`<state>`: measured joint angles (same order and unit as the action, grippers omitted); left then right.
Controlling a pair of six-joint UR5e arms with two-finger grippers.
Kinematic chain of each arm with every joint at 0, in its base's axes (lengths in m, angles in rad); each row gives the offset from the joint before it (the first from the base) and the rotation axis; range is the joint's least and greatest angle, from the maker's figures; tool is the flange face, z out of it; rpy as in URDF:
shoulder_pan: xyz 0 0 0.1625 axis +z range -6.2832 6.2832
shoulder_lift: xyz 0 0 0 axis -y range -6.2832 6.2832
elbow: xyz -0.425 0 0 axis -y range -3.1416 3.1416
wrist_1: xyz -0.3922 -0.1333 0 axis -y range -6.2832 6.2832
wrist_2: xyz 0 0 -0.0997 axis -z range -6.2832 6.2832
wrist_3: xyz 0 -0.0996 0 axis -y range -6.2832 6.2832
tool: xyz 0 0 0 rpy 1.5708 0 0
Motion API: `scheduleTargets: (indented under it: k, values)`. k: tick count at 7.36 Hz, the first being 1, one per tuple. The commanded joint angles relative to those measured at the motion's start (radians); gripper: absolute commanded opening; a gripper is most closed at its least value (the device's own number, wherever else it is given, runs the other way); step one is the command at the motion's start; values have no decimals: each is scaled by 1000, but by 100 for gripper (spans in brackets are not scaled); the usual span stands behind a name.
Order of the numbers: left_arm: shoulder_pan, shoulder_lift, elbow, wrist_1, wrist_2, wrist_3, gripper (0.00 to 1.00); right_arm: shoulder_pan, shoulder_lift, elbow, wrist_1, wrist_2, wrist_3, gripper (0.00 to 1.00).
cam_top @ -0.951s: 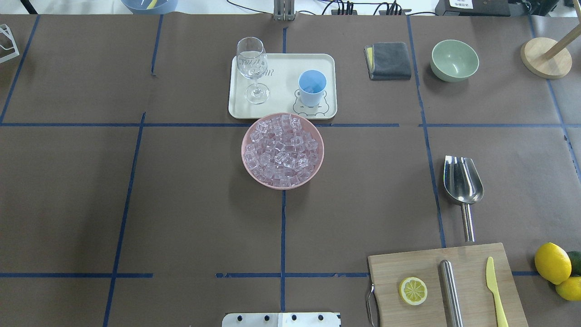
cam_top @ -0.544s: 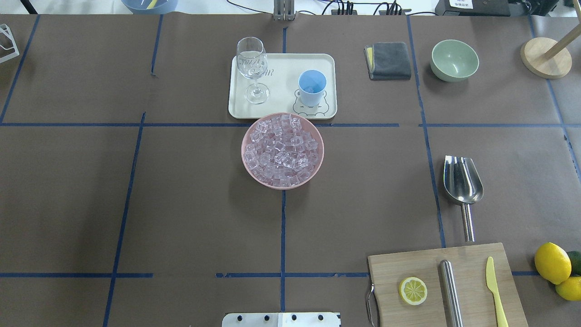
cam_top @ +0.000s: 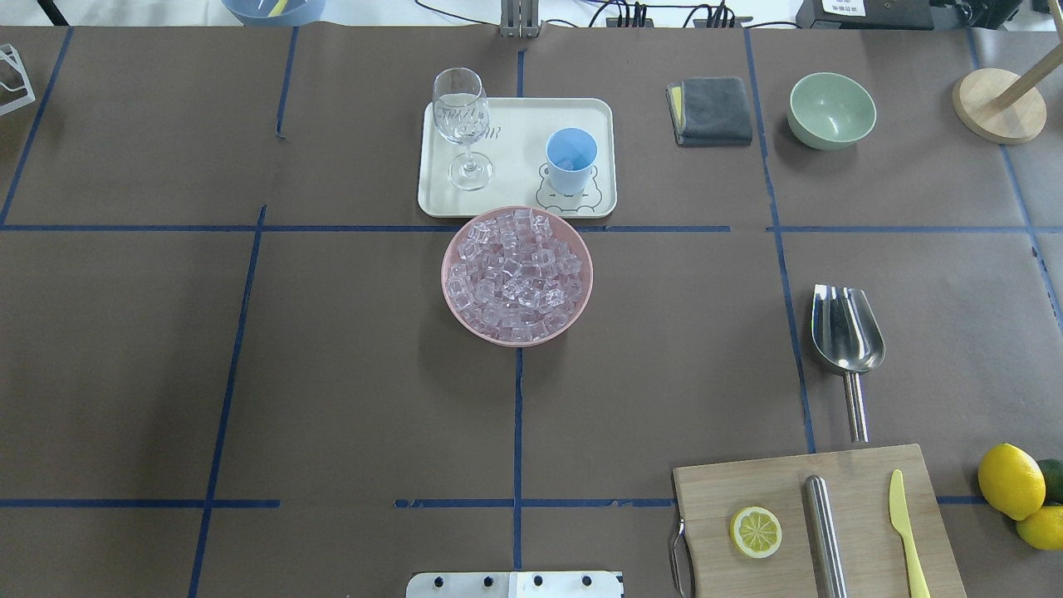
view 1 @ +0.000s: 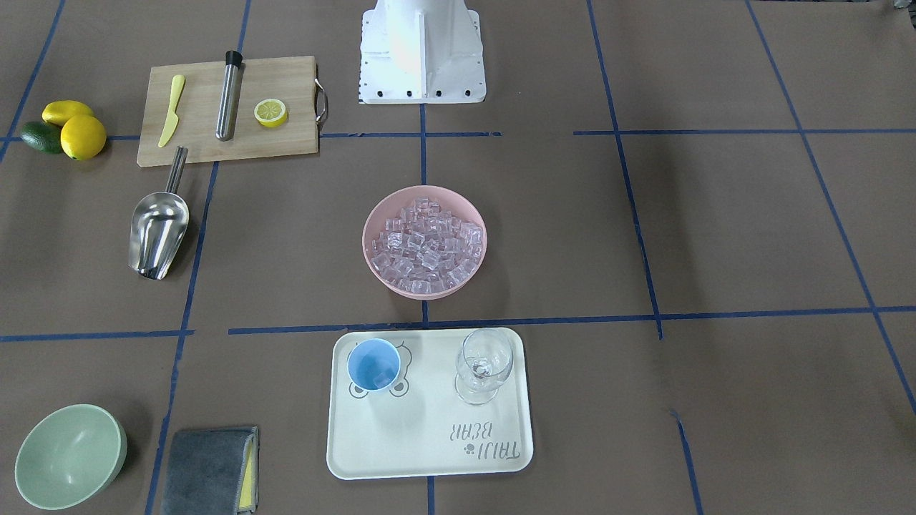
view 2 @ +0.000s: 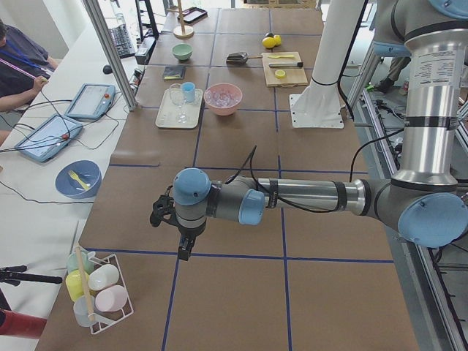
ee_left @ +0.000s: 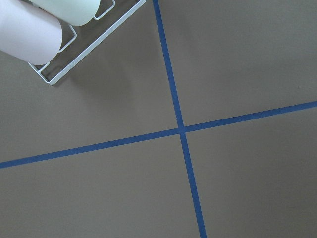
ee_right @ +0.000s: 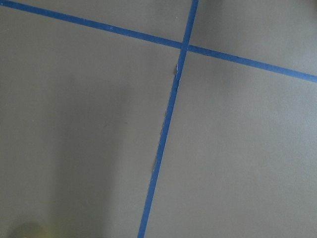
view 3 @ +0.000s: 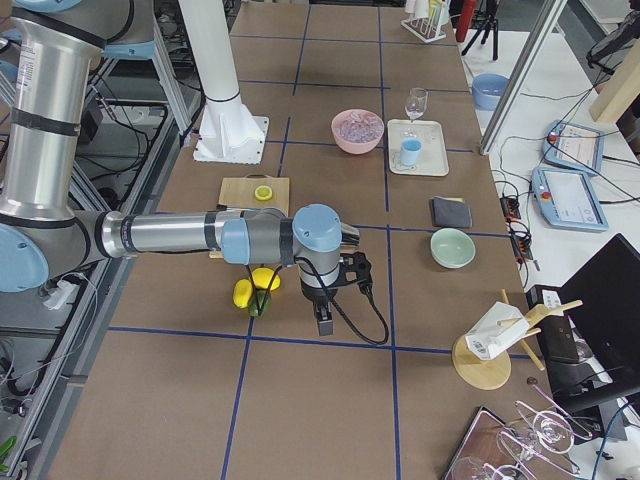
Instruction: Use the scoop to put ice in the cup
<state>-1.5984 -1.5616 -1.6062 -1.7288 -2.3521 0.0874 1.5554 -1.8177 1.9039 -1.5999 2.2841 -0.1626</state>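
The ice is a heap of small clear cubes in a pink bowl at the table's middle. The light-blue cup stands upright on a cream tray just behind the bowl. The steel scoop lies flat on the table to the right, its handle pointing at the cutting board. My left gripper hangs over bare table far to the left, seen only in the exterior left view. My right gripper hangs far to the right, beyond the lemons. I cannot tell whether either is open or shut.
A wine glass stands on the tray left of the cup. A cutting board holds a steel cylinder, half a lemon and a yellow knife. A green bowl, grey cloth and lemons are to the right.
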Motion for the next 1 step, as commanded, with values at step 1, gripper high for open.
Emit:
scheduleTargets:
  k: [1]
  values:
    - [0,-2,-4,-2,-1,0,100,0,0,-2,0,0,0,100]
